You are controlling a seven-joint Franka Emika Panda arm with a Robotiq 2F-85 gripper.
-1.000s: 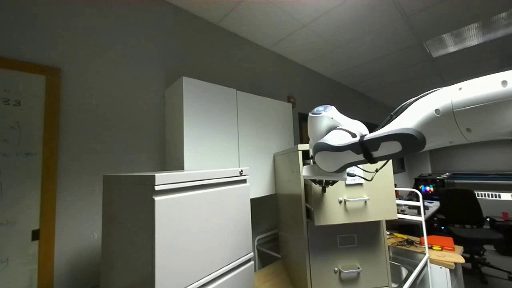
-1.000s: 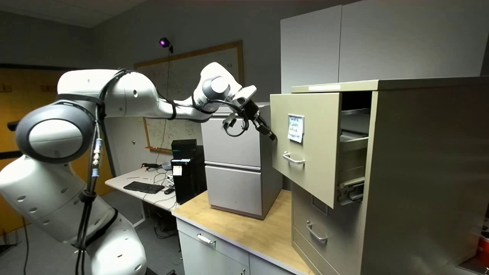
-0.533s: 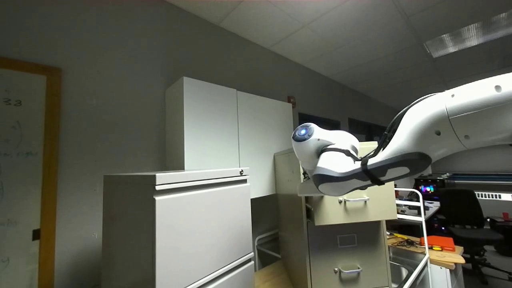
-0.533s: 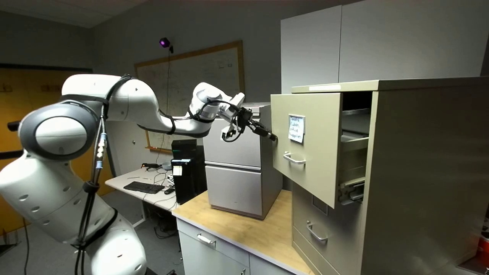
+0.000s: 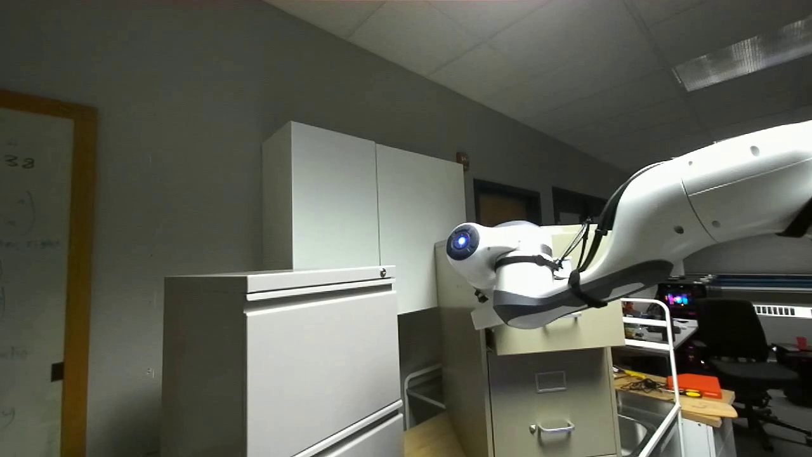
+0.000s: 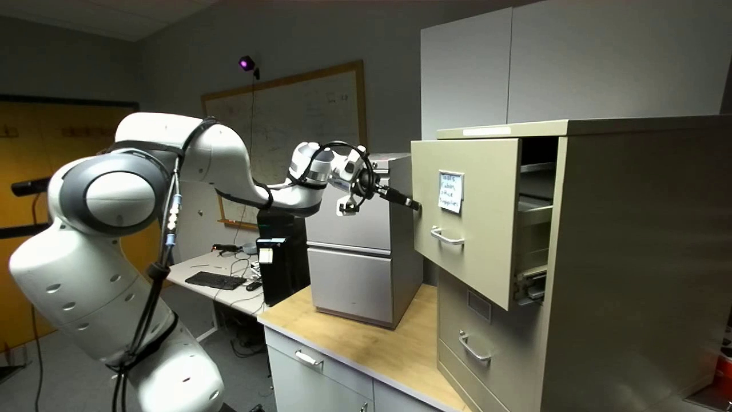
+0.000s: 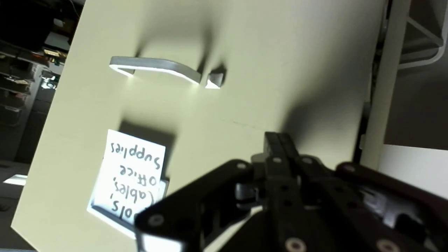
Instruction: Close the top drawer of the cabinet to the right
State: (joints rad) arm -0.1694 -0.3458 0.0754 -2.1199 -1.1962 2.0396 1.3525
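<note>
You've nudged the top drawer point(image 6: 483, 234) slightly inward; not yet closed. Your gripper point(image 6: 416, 205), jaws pressed together, touches it at nine o'clock in an exterior view. Push likely working; continue.

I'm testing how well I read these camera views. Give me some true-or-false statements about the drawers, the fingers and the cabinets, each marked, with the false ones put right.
1. The top drawer of the beige cabinet stands open. True.
2. The second drawer is pulled out too. False: the second drawer is closed.
3. A handwritten label and a metal handle are on the top drawer's front. True.
4. The fingers are gripping the metal handle. False: the fingers are shut together at the drawer's front, away from the handle.
5. The grey cabinet stands on a wood-topped counter. True.
</note>
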